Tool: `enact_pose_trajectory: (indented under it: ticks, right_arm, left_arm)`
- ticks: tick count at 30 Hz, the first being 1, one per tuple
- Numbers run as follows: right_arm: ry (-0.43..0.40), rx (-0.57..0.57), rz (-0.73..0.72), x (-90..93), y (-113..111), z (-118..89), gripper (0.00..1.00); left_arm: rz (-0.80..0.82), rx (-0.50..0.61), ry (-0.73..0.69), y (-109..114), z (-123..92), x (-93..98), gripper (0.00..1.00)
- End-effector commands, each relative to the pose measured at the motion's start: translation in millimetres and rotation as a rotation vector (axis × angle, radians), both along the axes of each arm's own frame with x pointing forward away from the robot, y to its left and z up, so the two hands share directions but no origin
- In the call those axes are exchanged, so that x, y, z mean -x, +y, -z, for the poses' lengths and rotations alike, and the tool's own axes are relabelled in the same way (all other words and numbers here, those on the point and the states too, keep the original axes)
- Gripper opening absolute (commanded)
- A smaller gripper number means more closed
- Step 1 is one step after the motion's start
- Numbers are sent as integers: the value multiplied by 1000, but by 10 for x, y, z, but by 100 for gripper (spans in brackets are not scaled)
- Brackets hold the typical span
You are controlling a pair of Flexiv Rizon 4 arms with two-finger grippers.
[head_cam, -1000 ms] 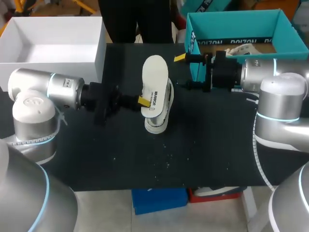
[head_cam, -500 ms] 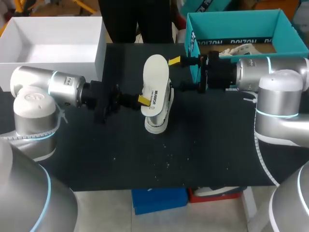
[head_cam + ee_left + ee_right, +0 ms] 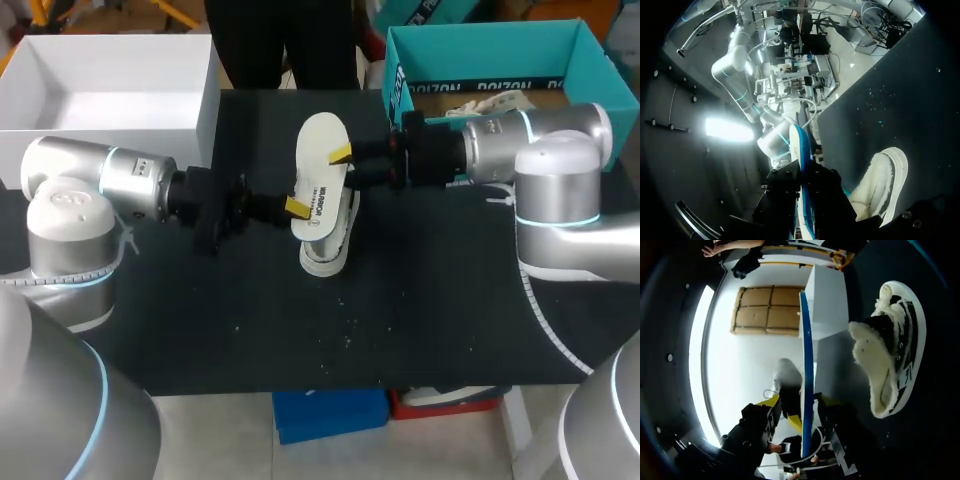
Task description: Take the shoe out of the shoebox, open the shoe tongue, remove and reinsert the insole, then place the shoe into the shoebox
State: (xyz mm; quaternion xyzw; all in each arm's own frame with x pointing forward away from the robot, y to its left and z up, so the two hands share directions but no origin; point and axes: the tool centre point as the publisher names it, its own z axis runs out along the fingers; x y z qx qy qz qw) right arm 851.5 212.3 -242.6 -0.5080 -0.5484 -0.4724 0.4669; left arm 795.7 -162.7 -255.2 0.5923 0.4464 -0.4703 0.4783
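A white insole (image 3: 320, 165) with a blue underside is held flat above the table, with my left gripper (image 3: 297, 207) shut on its near end. In the left wrist view the insole (image 3: 799, 150) runs edge-on between that gripper's (image 3: 802, 200) dark fingers. The black-and-white fleece-lined shoe (image 3: 330, 245) lies on the black table just below it, also seen beside the gripper (image 3: 880, 180). My right gripper (image 3: 343, 155) is at the insole's far end. In the right wrist view the insole (image 3: 806, 340) passes between its fingers (image 3: 800, 405), which stand a little off it on both sides. The shoe (image 3: 890, 355) lies beside them.
The teal shoebox (image 3: 400, 80) stands open at the back right with something pale inside, right behind my right arm. A white open box (image 3: 208, 110) stands at the back left, and shows beyond the insole (image 3: 827, 300) in the right wrist view. The black mat (image 3: 300, 340) covers the front.
My right arm has moved left from the teal box to the insole's far end, and its fingers have narrowed around it. The left arm and insole have stayed put.
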Motion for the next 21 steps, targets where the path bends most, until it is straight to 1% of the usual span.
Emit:
enact_pose_trajectory:
  ticks: [1, 3, 6, 7, 15, 21]
  right_arm:
    - [2, 2, 5, 15, 51, 36, 42]
    - [3, 2, 5, 19, 58, 45, 41]
    - [5, 3, 7, 22, 73, 58, 33]
    - [5, 2, 9, 22, 76, 63, 32]
    - [-1, -2, 28, -44, 102, 90, 34]
    - [-4, 0, 34, -103, 115, 111, 31]
  left_arm:
    - [-3, -2, -4, -12, 4, 5, 0]
    - [-3, -2, -4, -12, 4, 5, 0]
    - [-3, -2, -4, -12, 4, 5, 0]
    - [-3, -2, -4, -12, 4, 5, 0]
    - [-3, -2, -4, -12, 4, 5, 0]
    - [-3, -2, -4, -12, 4, 5, 0]
